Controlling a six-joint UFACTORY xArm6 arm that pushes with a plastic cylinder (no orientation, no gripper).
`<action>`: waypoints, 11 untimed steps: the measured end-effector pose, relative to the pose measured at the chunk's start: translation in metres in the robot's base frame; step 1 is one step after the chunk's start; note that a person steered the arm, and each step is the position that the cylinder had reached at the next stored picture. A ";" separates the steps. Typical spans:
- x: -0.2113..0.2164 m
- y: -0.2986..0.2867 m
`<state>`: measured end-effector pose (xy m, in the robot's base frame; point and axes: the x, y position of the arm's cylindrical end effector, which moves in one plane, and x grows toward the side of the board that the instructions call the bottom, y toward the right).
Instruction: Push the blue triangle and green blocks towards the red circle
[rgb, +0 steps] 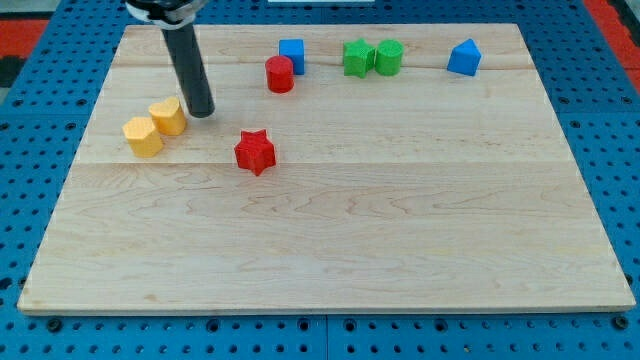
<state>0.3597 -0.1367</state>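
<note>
Blue triangle (464, 57) is seen near the board's (330, 240) top right, well apart from the red circle (280, 74); two green blocks (359, 58) (389, 57) are set touching between them. My tip (201, 111) is placed just beside the right-hand yellow block (168, 116), far left of the task's blocks. Jaws are not fitted, only a plain rod.

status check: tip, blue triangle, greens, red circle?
My tip beside yellow blocks, far left. Blue triangle and green blocks right of red circle. Path clear.
</note>
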 end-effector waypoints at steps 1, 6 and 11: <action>-0.011 0.125; -0.131 0.448; -0.135 0.309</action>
<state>0.2249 0.1719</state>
